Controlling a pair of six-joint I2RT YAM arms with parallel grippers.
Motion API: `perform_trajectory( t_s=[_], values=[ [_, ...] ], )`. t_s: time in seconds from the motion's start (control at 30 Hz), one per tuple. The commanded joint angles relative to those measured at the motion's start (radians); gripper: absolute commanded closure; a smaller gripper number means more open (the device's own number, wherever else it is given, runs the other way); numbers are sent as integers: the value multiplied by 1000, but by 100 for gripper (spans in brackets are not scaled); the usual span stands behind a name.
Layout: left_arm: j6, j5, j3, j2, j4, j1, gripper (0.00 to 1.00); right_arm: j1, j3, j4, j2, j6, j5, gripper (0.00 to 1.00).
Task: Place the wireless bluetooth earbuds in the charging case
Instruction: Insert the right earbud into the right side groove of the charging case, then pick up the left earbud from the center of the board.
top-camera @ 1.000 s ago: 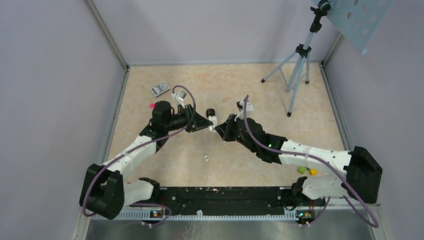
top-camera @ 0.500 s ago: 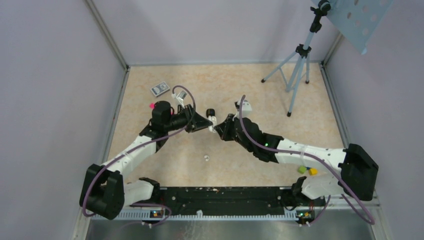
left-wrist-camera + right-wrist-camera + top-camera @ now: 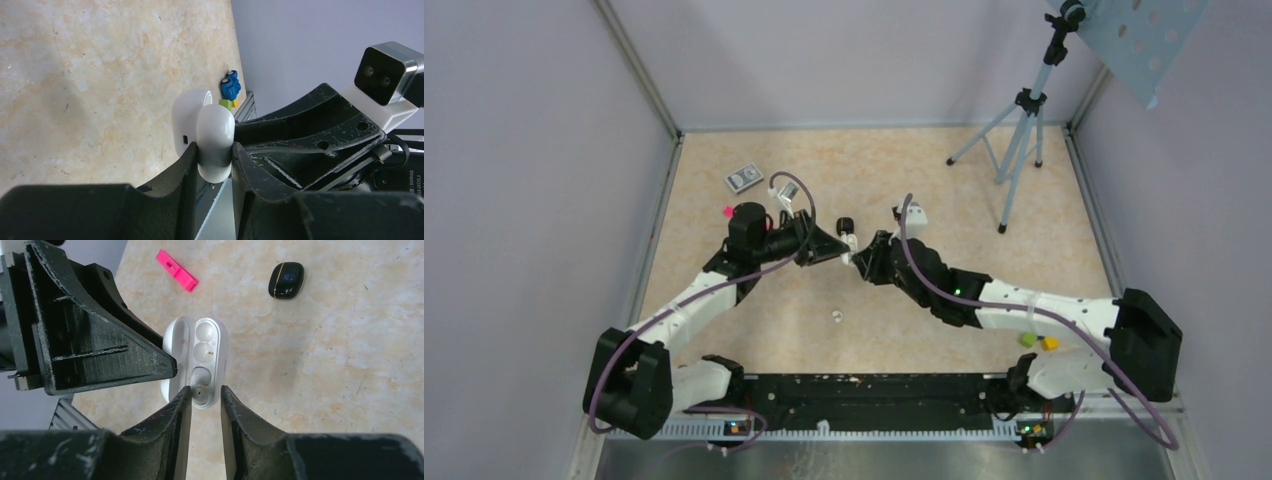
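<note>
The white charging case [image 3: 215, 145] is pinched upright between the fingers of my left gripper [image 3: 214, 162], which is shut on it. Its lid [image 3: 177, 340] is swung open to the left. In the right wrist view one white earbud [image 3: 201, 380] sits in the near well of the case [image 3: 212, 347], and the two round wells beyond it are bare. My right gripper [image 3: 206, 391] stands just in front of that earbud, jaws a little apart, holding nothing. The other earbud [image 3: 835, 316] lies on the table in front of both grippers [image 3: 856, 252].
A black oval case [image 3: 286, 280] lies beyond the white one. A pink clip [image 3: 176, 270] and a grey patterned box [image 3: 744, 178] are at the back left. A tripod [image 3: 1014, 150] stands back right. Small green and yellow blocks [image 3: 1038, 342] sit near the right arm.
My right gripper's jaws have parted, leaving the earbud in the case. The right arm shifted slightly. The left gripper has kept the case still.
</note>
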Motion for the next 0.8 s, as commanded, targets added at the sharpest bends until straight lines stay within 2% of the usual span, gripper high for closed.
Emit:
perform_trajectory(
  t_s=[0.0,0.23,0.33,0.37,0.5,0.67,0.77],
  values=[
    [40,4,12,1,4,-2,100,15,36,-19,-81,-19,36,72],
    [126,-5,31,33,-81,32,100,16,-13,-139,-236,-52,57,67],
    [211,29,76,42,-206,89,100,15,-46,-183,-255,-82,11,64],
    [257,27,99,43,-296,106,100,16,-56,-187,-246,-101,-29,64],
    [398,33,143,9,-526,201,100,25,-62,-170,-142,-130,-212,63],
    [465,77,152,-48,-665,322,100,95,23,-172,59,-186,-267,62],
    [464,84,149,-57,-684,347,100,99,100,-195,198,-208,-318,61]
  ],
)
